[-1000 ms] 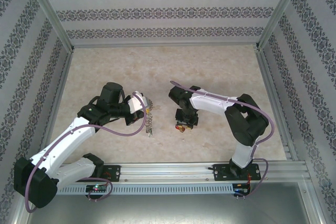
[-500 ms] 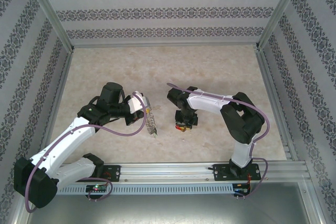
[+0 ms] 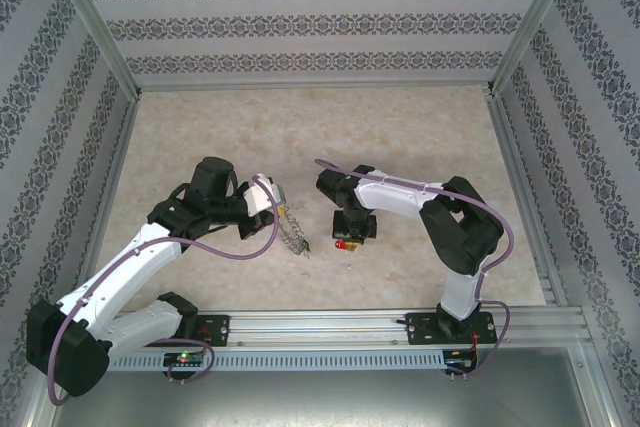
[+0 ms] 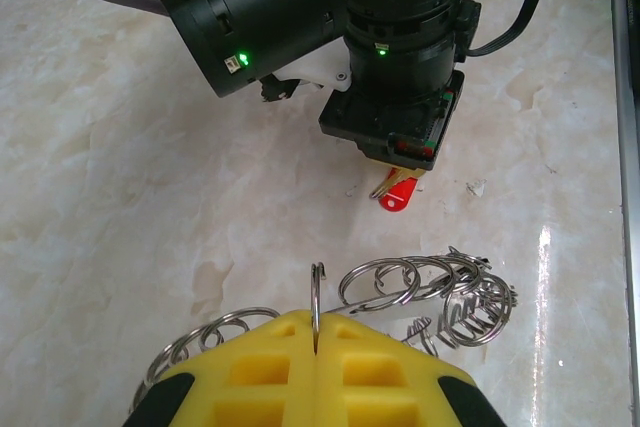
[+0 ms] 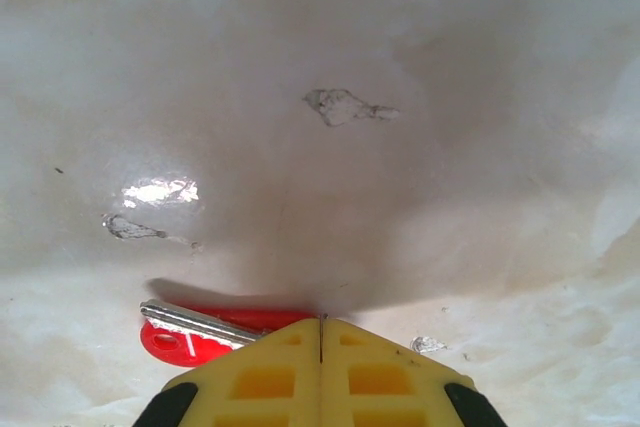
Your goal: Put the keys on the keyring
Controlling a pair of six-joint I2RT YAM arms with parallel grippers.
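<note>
Nothing is threaded yet, as far as you can see. Your left gripper [image 4: 316, 335] has its yellow pads [image 4: 250, 372] pressed together on one thin wire loop of the keyring [image 4: 425, 292]. That loop stands up just past the fingertips, and the other loops spill out to either side.

Your right gripper [image 5: 321, 339] sits just beyond the ring, low over the surface and likewise pressed shut. The keys [image 5: 195, 332] lie right at its tips, partly under one pad, with a red head and a silver blade showing. You cannot tell whether they are pinched or merely lying there.

By my judgement everything that matters is left to do: get a sure hold on a key, carry it to the ring, and work it on.

Around you, patterned walls [image 3: 300, 27] in a metal frame [image 3: 95, 27] enclose a pale, glossy marbled table [image 3: 420, 127]. It has small grey scuffs [image 5: 345, 105] ahead of the right fingertips.
</note>
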